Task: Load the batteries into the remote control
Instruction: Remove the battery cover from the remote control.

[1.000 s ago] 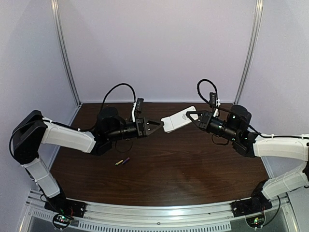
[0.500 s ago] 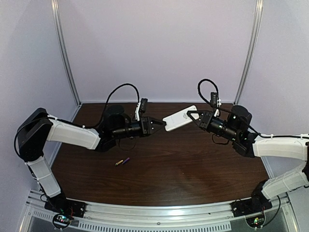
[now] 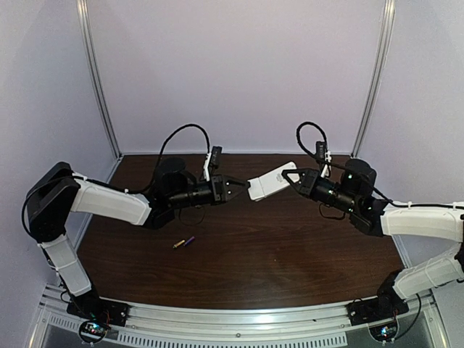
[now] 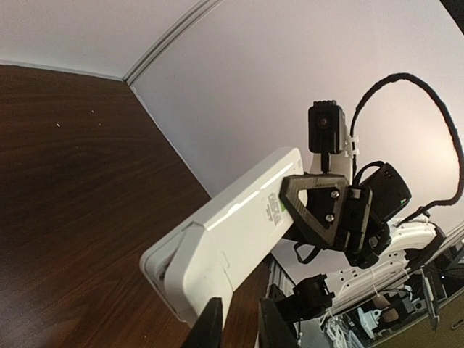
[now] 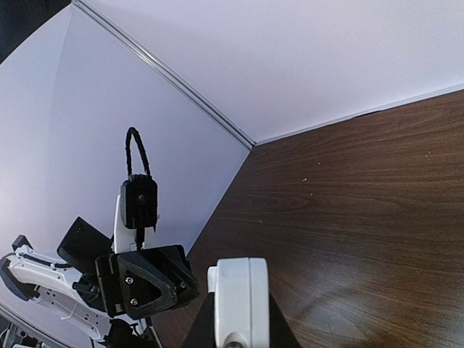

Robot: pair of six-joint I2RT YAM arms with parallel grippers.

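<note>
Hanging in the air above the dark wooden surface, the white remote control sat between the two arms in the overhead view, tilted so that its 3 o'clock end rode a little higher than its 9 o'clock end. The right fingers were clamped on that 3 o'clock end. The left fingers reached in from 9 o'clock, with their tips at the opposite end of the handset.

Only the overhead view showed the batteries. The two slim cylinders lay side by side on the surface at about 7 o'clock from the remote and well apart from it, the yellowish one on the left and the dark one on the right.

The left wrist view showed the remote's plain back. At the near end, a panel stood slightly proud of the body, with a step along its edge. The left fingers stood close together at 6 o'clock of that view, just under the panel's corner, with a narrow gap between them. Whether they pinched the panel's edge could not be told.

The right wrist view looked along the remote end-on, seeing a narrow white slab gripped between the right arm's own fingers at 6 o'clock. The left arm's black hardware sat at 9 o'clock of it.

A small green label showed on the remote's back beside the right finger, but its print was too small to read.
</note>
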